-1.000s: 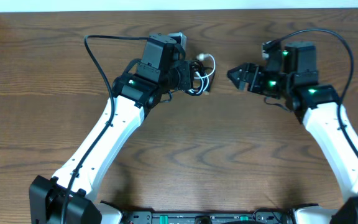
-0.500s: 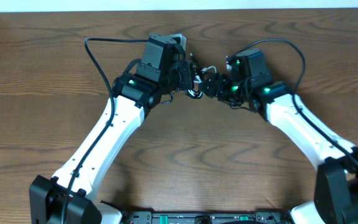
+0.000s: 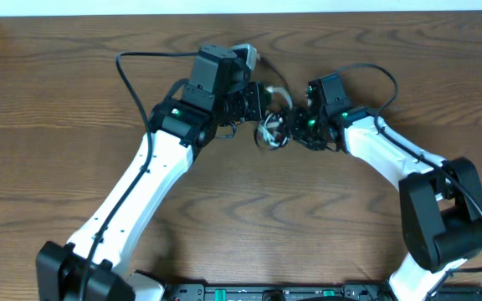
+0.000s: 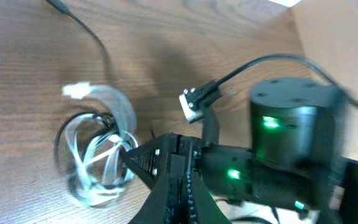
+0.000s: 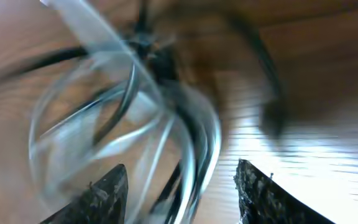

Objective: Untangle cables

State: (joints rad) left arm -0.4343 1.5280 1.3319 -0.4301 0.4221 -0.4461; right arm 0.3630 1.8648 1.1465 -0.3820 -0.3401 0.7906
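You are looking at the cables (image 3: 272, 130) bunched in a small knot on the wooden surface (image 3: 249, 217), far from the arm bases, right between the two gripper heads. From overhead most of the knot is lying under the black housings, so only a few pale and dark loops are showing. Your right gripper (image 3: 289, 125) is standing released: in its wrist view the two fingers (image 5: 98, 194) are sitting wide apart at the bottom corners, with blurred white and black loops swimming ahead of them, too smeared to say whether any strand is touching a finger. The left gripper (image 3: 256, 102) is pressing close to the knot's far side, and it is clenched shut. In the left wrist view the coil is lying flat, with a white plug (image 4: 75, 91) sticking out at its top, and the right gripper's tip is sitting just beside the coil's edge.
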